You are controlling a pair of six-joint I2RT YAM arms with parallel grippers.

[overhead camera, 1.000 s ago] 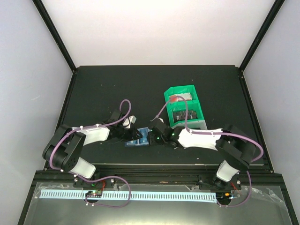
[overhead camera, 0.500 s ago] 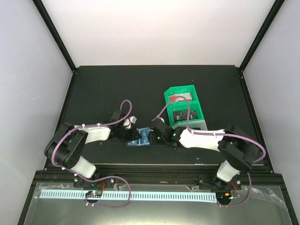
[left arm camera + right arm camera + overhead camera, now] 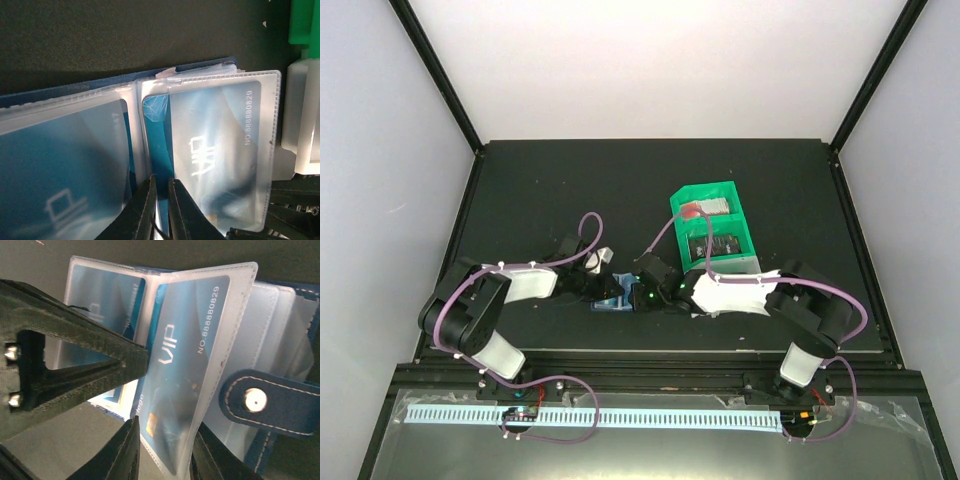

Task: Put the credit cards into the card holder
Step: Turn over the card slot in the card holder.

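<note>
1. Small dark navy-blue folding card holder point(image 3: 616, 298) is lying open on the black bench point(image 3: 540, 190), near the front edge and between the two arms. Clear plastic sleeves point(image 3: 125, 92) are fanning out from its spine, and its navy snap tab point(image 3: 270, 400) is showing at the right of the right wrist view
2. Thin blue plastic credit cards with pale markings are sitting inside the sleeves. One marked VIP point(image 3: 185, 355) is filling the raised sleeve, and another point(image 3: 107, 300) is lying in the sleeve behind it. The left wrist view is showing the same two faces point(image 3: 215, 155) point(image 3: 55, 190) in neighbouring sleeves
3. Left gripper point(image 3: 161, 180) is reaching in from the left point(image 3: 603, 287). Its jaws are almost together, pinching a thin sleeve edge of the card holder at the fold between two leaves
4. Right gripper point(image 3: 166, 429) is coming in from the right point(image 3: 638, 293). Its jaws are standing partly apart with the lower corner of the VIP sleeve between them, both fingers just beside its edges. I cannot tell whether they are pressing on it
5. Green plastic compartment bin point(image 3: 705, 195) and white plastic bin point(image 3: 745, 265) are standing together behind the right arm, apart from the card holder
</note>
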